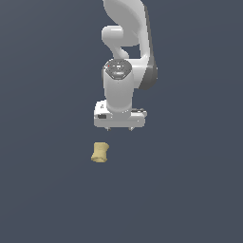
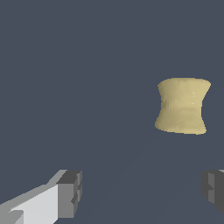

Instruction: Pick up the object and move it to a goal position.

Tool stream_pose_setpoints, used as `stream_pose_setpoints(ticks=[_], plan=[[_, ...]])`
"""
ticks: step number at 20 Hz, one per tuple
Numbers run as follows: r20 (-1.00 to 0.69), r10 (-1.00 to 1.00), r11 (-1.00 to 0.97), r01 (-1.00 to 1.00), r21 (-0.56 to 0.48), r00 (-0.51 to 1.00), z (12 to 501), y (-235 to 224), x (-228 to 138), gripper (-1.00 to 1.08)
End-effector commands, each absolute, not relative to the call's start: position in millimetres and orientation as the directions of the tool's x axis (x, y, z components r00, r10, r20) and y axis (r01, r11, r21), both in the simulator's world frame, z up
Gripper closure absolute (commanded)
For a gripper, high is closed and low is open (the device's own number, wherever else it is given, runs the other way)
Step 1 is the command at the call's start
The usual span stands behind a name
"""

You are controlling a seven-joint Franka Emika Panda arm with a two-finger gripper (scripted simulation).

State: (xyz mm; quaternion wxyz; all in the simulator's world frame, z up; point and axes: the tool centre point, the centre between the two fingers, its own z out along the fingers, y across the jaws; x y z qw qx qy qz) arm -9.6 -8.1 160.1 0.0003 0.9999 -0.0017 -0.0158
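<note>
Flat, matte, dark slate worktop (image 1: 47, 199), plain and unmarked. Glossy white arm (image 1: 124, 52) of rounded segments, pointed straight down. Gripper (image 2: 142, 190) spread wide, grey blocky fingers (image 2: 70, 192) far apart, holding and touching nothing. Small pale tan spool (image 1: 99, 152), pinched at the waist and flared at both ends, lay on the worktop near the gripper, toward the exterior view's left, outside the fingers.

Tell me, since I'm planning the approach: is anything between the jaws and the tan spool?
Nothing visible. The gripper is open with only bare dark floor between it and the spool, which sits apart from it.
</note>
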Motion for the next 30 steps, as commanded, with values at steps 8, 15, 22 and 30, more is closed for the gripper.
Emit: stream_pose_setpoints(ticks=[8,15,22,30], plan=[[0.017,0.019,-1.0,0.019,0.0,1.0,183.5,8.1,2.0,-0.92],[0.03,0.024,-1.0,0.024,0.0,0.999,189.3,11.9,5.0,-0.92],[0.026,0.009,-1.0,0.009,-0.002,1.0,176.3,-4.3,13.4,-0.92],[0.013,-0.033,-0.999,-0.033,-0.004,0.999,136.3,-52.8,31.4,-0.92]])
